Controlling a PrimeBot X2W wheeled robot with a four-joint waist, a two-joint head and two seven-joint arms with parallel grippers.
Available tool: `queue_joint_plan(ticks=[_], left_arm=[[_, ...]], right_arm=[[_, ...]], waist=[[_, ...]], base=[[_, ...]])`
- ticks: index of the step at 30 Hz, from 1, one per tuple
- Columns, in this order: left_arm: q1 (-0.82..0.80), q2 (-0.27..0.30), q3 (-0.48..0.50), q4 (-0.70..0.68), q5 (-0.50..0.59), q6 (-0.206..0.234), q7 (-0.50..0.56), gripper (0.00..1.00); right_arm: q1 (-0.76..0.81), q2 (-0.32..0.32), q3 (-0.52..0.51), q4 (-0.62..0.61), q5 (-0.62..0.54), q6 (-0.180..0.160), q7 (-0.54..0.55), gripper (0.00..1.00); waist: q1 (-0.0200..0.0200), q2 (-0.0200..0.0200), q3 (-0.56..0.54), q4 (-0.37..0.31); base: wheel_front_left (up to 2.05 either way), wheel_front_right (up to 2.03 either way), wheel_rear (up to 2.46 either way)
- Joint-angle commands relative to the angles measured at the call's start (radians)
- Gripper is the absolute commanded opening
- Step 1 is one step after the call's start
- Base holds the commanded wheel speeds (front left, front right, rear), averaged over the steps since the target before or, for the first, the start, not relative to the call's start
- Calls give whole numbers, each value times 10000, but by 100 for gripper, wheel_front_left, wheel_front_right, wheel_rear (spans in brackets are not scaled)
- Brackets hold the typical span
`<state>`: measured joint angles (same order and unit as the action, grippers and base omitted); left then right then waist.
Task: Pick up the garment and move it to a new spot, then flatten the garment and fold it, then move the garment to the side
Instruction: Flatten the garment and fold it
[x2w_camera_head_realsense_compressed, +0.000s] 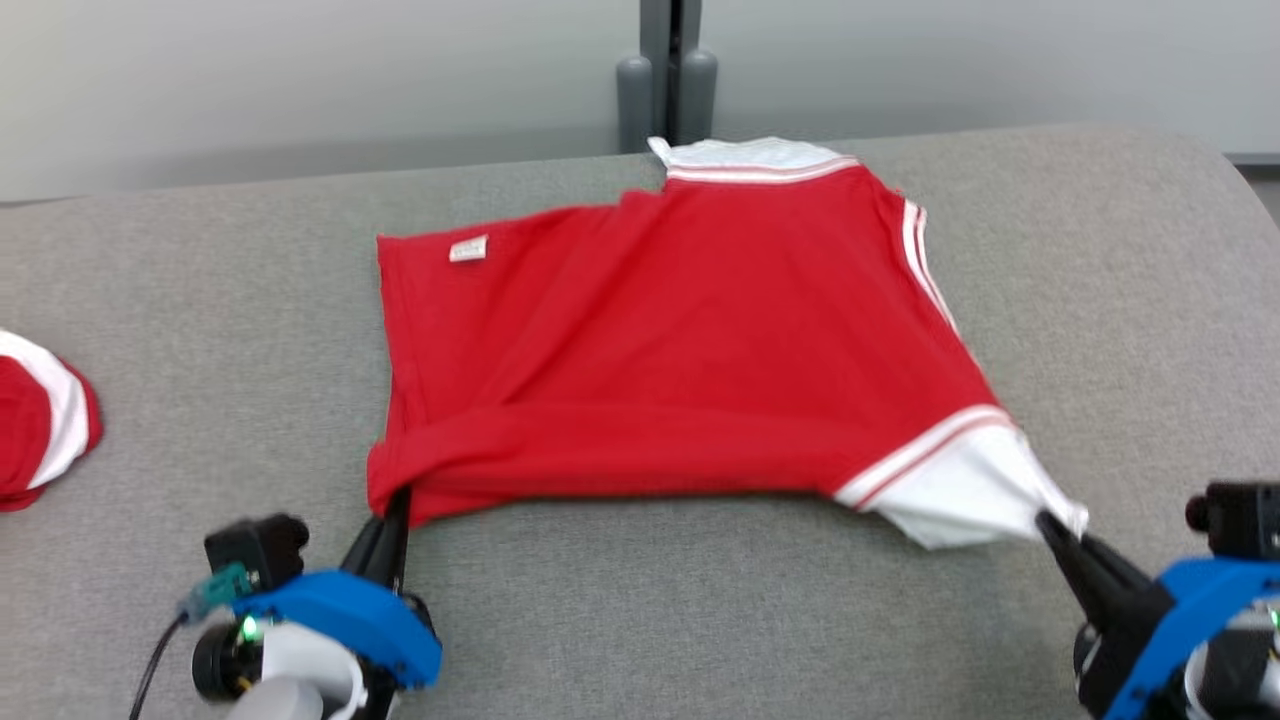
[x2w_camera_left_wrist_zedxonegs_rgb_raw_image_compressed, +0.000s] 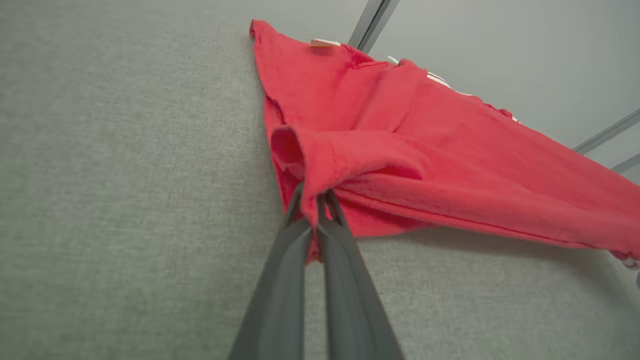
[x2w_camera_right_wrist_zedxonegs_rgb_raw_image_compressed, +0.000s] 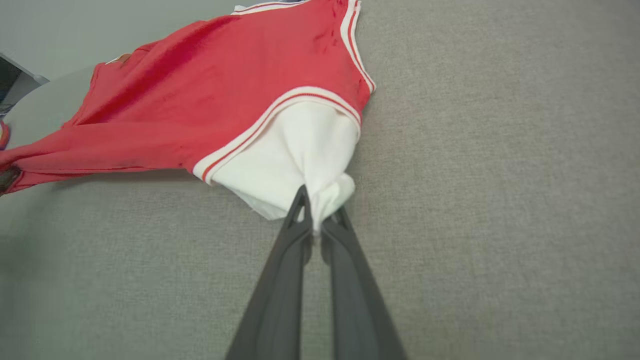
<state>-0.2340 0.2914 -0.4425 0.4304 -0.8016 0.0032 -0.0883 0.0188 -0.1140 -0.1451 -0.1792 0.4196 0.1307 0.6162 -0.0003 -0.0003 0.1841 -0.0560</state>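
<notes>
Where the left gripper (x2w_camera_head_realsense_compressed: 396, 505) meets the cloth, its two dark fingers are pressed together on the near left corner of the red garment (x2w_camera_head_realsense_compressed: 680, 350). In the left wrist view the hem is bunched and rolled over the fingertips, with a strip of red trailing down between them. The right gripper (x2w_camera_head_realsense_compressed: 1047, 520) is clamped likewise, pinching a twisted wad of the white sleeve (x2w_camera_head_realsense_compressed: 960, 480) at the near right corner.

Between the two grips the near edge is raised a little off the grey padded surface (x2w_camera_head_realsense_compressed: 700, 620) and throws a shadow beneath it. The rest of the garment lies spread near the middle of that surface, reaching its far edge. A small white label (x2w_camera_head_realsense_compressed: 468, 249) sits by the far left corner.

Folds cover the fingertips, so how much cloth lies inside each grip cannot be made out. The bottom of the head view cuts off both arms just past their blue wrist housings, and its right edge clips the right one too. A second red and white cloth (x2w_camera_head_realsense_compressed: 40, 420) is cut by the left edge. The grey post (x2w_camera_head_realsense_compressed: 668, 70) behind the surface runs out of the top.

Both grippers come in low from the near side. The left fingers point away from the robot, and the right fingers slant inward toward the sleeve.
</notes>
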Motion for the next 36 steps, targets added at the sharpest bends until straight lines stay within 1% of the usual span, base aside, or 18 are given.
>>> queue_joint_plan(ticks=[1, 3, 6, 11, 15, 21, 26, 32, 36], left_arm=[[290, 61, -13, -183, -91, 149, 43, 0], [718, 140, 22, -531, -127, 354, 88, 0], [1305, 318, -11, -962, -46, 601, 71, 0], [1889, 663, -193, -1428, 121, 722, 230, 0], [2221, 770, -281, -1691, 144, 920, 418, 0], [2438, 801, -385, -2024, 23, 931, 628, 0], [2446, 778, -508, -2101, 23, 847, 725, 0], [2221, 768, -600, -2145, 13, 770, 796, 0], [1967, 703, -558, -2128, -74, 735, 851, 0]], right_arm=[[351, 107, -160, -288, -81, 1, 209, 0], [884, 364, -302, -782, -251, 1, 617, 0], [1575, 545, -478, -1262, -256, 1, 1179, 0], [2339, 618, -714, -1660, -394, 1, 1940, 0], [2594, 630, -761, -1764, -204, 1, 2145, 0], [2427, 633, -647, -1676, -176, 3, 1921, 0], [2335, 632, -411, -1474, 31, 3, 1869, 0], [1843, 633, -312, -1175, -102, 3, 1337, 0], [1252, 631, -334, -889, 51, 3, 874, 0]], waist=[[3, 3, -68, 42], [3, 3, -213, 121], [3, 3, -393, 203], [3, 3, -568, 247], [3, 3, -658, 213], [3, 3, -718, 186], [3, 3, -774, 210], [3, 3, -855, 277], [3, 3, -883, 303]], base=[[0, 0, 0], [0, 0, 0], [0, 0, 0], [0, 0, 0], [0, 0, 0], [0, 0, 0], [0, 0, 0], [0, 0, 0], [0, 0, 0]])
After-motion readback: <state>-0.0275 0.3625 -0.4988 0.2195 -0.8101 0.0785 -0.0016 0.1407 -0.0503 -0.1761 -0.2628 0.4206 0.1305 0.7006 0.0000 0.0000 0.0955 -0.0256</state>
